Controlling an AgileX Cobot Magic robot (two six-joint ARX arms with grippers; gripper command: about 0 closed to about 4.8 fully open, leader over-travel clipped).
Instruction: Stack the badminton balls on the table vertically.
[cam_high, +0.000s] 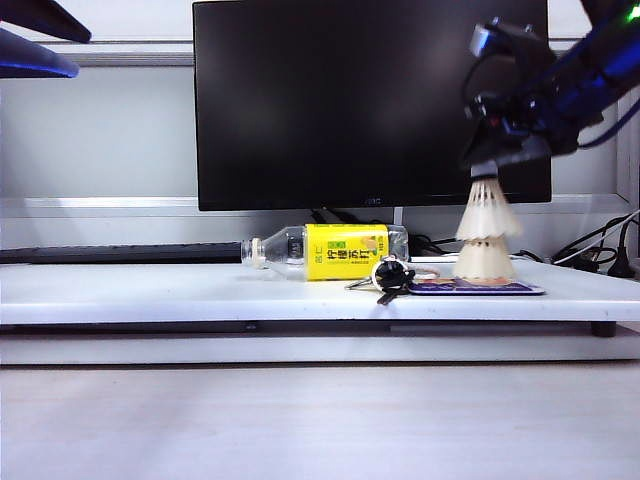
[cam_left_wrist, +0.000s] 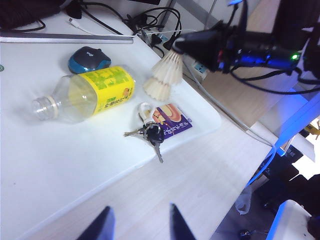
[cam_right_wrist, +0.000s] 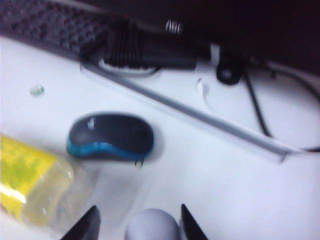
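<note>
My right gripper (cam_right_wrist: 137, 222), jaws wide around the top shuttlecock's (cam_high: 487, 212) cork; left gripper (cam_left_wrist: 140, 222) partly open, empty — feathers look light, tippy.

My right gripper (cam_right_wrist: 137, 222) is hanging with its jaws parted around a shuttlecock's white tip (cam_right_wrist: 151, 226), near the mouse (cam_right_wrist: 110, 136) and bottle (cam_right_wrist: 35, 185).
</note>
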